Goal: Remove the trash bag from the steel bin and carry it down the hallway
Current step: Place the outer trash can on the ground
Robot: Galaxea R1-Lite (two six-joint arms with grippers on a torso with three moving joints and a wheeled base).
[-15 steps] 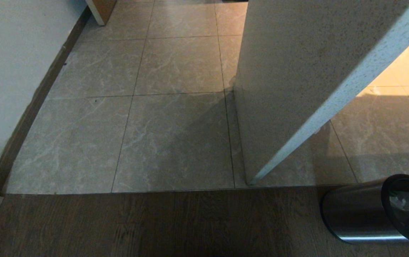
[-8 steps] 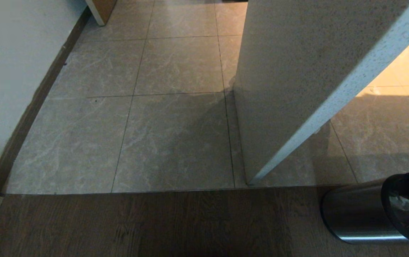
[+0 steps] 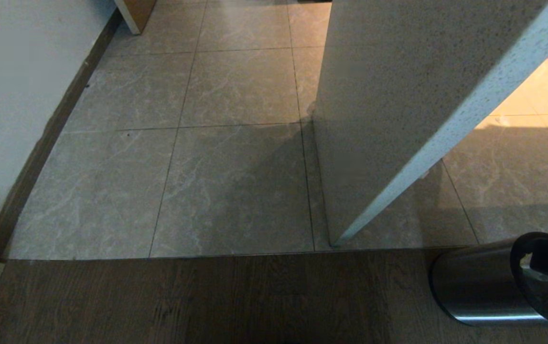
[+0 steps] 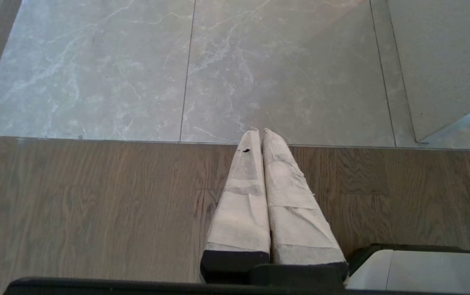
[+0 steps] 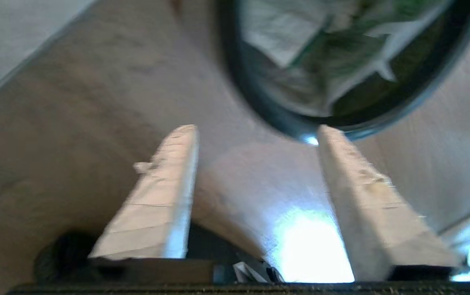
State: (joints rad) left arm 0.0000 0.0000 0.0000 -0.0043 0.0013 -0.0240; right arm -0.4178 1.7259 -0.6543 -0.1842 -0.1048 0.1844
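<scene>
The trash bag (image 5: pixel 333 53), white with green print, sits crumpled inside the steel bin (image 3: pixel 474 286) at the near right, so the reach will go best if one finger dips inside the black rim and pinches a raised fold or handle. The right gripper (image 5: pixel 255 135) hangs over the rim, fingers spread and empty. The left gripper (image 4: pixel 259 137) is parked, fingers pressed together, over the wood floor (image 4: pixel 75 205).
</scene>
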